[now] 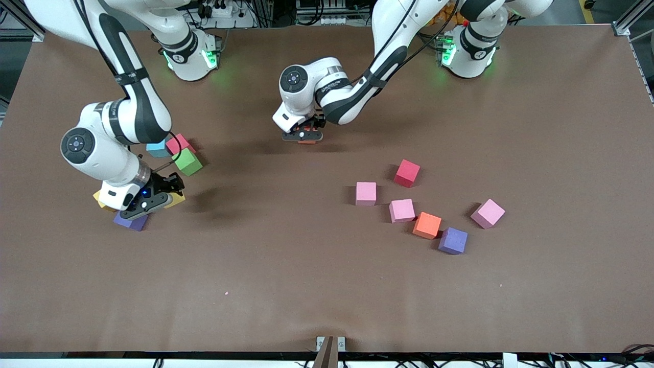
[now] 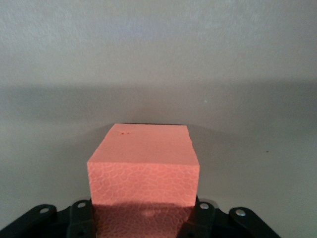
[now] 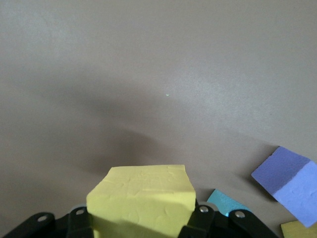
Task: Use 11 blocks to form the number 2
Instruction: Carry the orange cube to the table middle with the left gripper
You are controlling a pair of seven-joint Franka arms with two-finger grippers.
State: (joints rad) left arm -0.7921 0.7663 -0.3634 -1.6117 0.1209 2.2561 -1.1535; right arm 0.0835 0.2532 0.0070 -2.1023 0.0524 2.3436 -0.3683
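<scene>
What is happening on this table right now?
Both arms hold a foam cube. The left gripper is shut on an orange block over the table's middle. The right gripper is shut on a yellow block at its own end. No number 2 is started; six loose blocks lie scattered toward the left arm's end.

right hand [image 3: 141, 225] gripping yellow block [image 3: 142, 201], purple block [image 3: 290, 191] nearby

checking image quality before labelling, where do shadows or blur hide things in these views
Front view: sharp, soft shadows beside each arm; the left claw hides most of its orange block. Left wrist view: that block's lower face is shaded. Right wrist view: the yellow block is close and soft, with a broad shadow on the table.
</scene>
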